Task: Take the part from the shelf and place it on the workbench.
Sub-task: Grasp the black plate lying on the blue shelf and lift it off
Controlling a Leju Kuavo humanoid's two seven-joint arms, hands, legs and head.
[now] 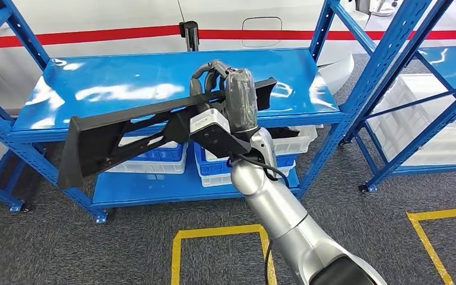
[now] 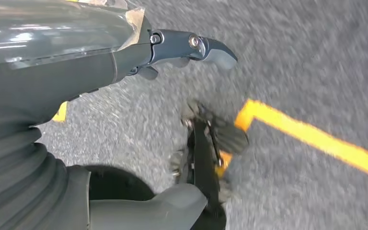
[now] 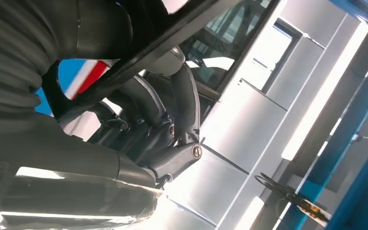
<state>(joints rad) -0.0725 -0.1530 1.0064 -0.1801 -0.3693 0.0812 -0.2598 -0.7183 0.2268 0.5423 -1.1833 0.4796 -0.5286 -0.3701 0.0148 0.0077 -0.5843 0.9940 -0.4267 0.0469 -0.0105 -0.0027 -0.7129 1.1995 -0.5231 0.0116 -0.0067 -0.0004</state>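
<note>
A blue shelf (image 1: 154,83) of steel uprights and braces spans the far side of the head view, its glossy top deck bare and bright with reflections, and a second blue rack (image 1: 451,89) stands just to its right. Behind both runs a white wall with a red stripe (image 1: 95,37). Grey carpet covers the floor, marked with yellow tape (image 1: 219,231) in rectangles near the robot. On the shelf's lower deck sit white and blue bins (image 1: 154,157), side by side, partly hidden by what the robot carries. That is the part (image 1: 119,139), a long black piece with a broad flat plate at its left end and a narrower bar running up to the right; it hangs in the air in front of the shelf, tilted, clear of both decks. The right arm (image 1: 285,219), silver, rises from the bottom edge to meet it. The right hand (image 1: 225,95) grips the bar near its right end, fingers curled over the top edge; in the right wrist view the dark fingers (image 3: 182,100) wrap round the black bar (image 3: 172,43) against a bright ceiling. The left hand (image 2: 124,52) hangs over the carpet in the left wrist view, holding nothing, its thumb (image 2: 196,48) stretched straight out; the picture is blurred.
</note>
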